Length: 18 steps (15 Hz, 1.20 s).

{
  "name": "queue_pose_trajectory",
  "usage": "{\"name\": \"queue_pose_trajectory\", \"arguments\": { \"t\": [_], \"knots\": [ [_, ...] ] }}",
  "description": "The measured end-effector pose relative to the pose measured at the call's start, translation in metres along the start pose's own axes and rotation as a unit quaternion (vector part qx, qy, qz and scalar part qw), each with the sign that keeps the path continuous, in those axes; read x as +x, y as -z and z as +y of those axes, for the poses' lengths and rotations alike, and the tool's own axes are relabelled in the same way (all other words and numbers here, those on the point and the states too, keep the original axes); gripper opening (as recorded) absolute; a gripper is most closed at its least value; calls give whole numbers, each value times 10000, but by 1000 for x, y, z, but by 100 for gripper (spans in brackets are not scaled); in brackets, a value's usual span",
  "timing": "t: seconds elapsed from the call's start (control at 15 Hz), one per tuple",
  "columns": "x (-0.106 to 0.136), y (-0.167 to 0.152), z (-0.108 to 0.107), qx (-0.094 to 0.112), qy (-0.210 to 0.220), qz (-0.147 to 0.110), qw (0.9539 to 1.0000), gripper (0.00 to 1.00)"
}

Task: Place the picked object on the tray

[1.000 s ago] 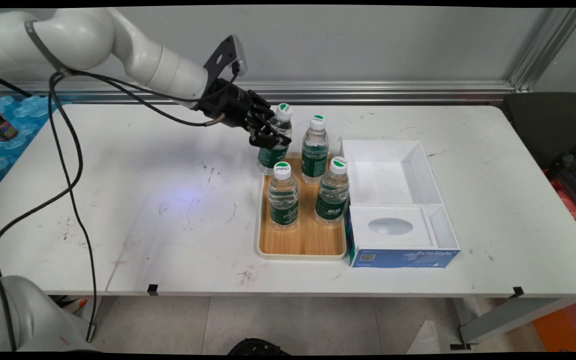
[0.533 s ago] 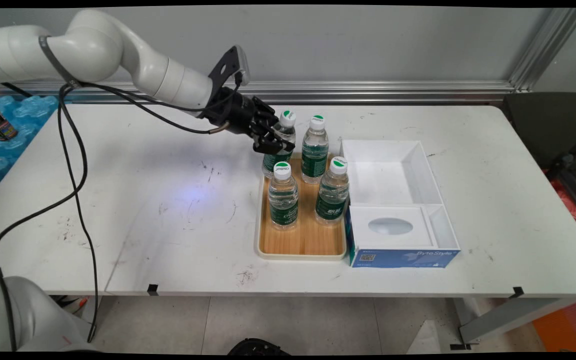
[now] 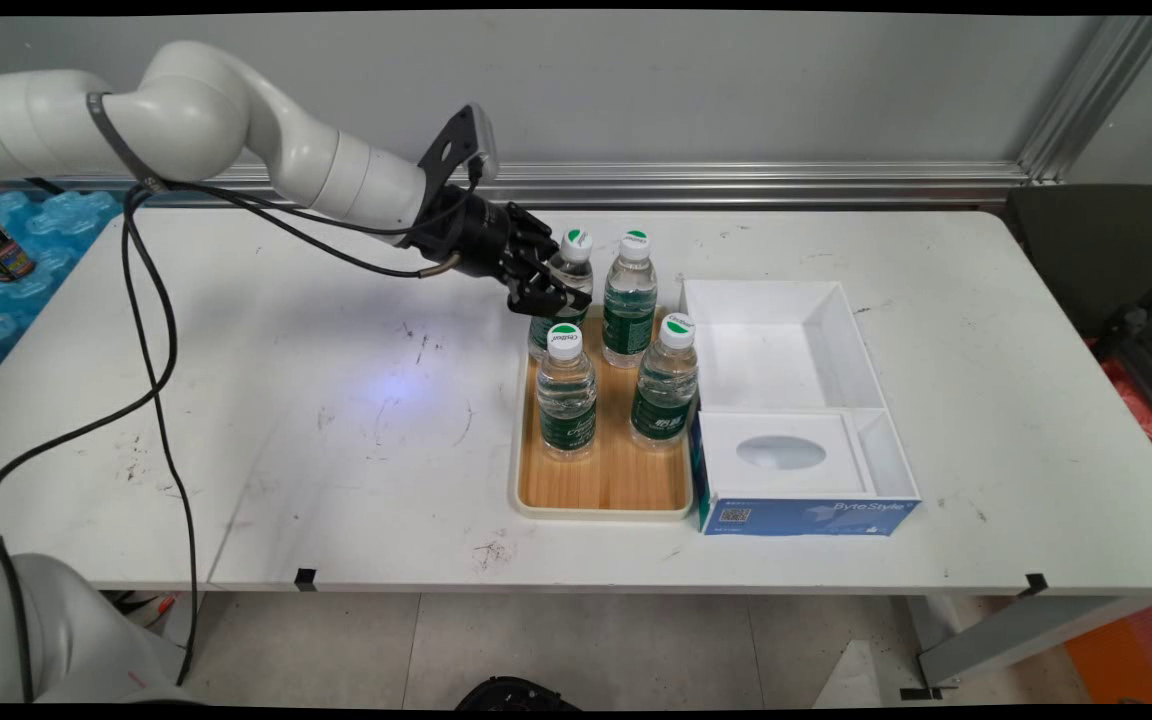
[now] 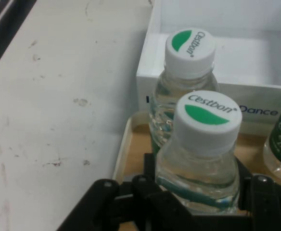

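Observation:
My gripper (image 3: 548,296) is shut on a clear water bottle (image 3: 573,264) with a white and green cap and a green label, gripping its body below the neck. The bottle is upright over the back left corner of a wooden tray (image 3: 601,513); whether its base touches the tray is hidden. Three more such bottles stand on the tray: back right (image 3: 629,297), front left (image 3: 566,392) and front right (image 3: 665,385). In the hand view the held bottle (image 4: 207,120) sits between the black fingers (image 4: 147,190), with another bottle (image 4: 189,50) just beyond it.
A white open box (image 3: 841,330) stands against the tray's right side, with a blue tissue box (image 3: 801,515) at its near end. Black cables (image 3: 146,340) hang from the arm over the table's left part. A chair (image 3: 1096,250) stands at the far right.
The gripper has carried the bottle down and slightly right, closer to the tray's back left corner. The other bottles have not moved.

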Motion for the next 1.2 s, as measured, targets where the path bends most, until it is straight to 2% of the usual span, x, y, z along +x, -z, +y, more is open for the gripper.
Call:
{"name": "queue_pose_trajectory", "arguments": {
  "t": [1.2],
  "knots": [
    [-15, -5, 0, -14, 133, 150, 9998, 0]
  ]
}}
